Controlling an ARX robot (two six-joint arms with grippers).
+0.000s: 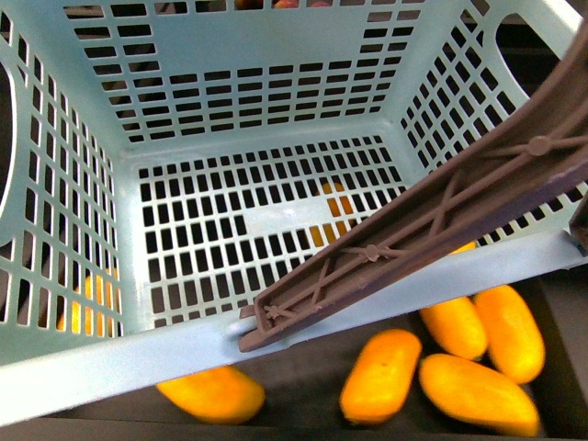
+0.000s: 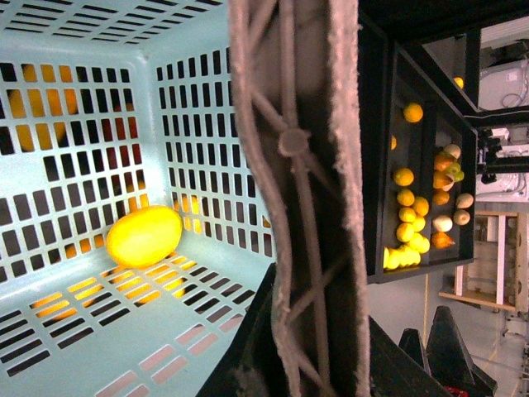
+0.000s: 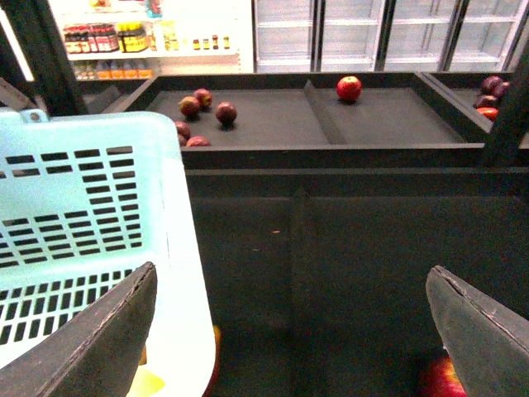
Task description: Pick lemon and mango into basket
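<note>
The mint-teal basket fills the front view, its brown handle slanting across the lower right. In the left wrist view my left gripper is shut on that handle. A bright yellow lemon lies on the basket floor against a slotted wall. It does not show in the front view. Several yellow-orange mangoes lie in the dark bin under the basket's near rim, one mango in the middle. My right gripper is open over a dark bin floor beside the basket, with nothing between its fingers.
More mangoes crowd the bin at lower right. A red apple lies by my right gripper's finger, and further apples sit in the back bins. A black shelf holding oranges and lemons shows past the handle.
</note>
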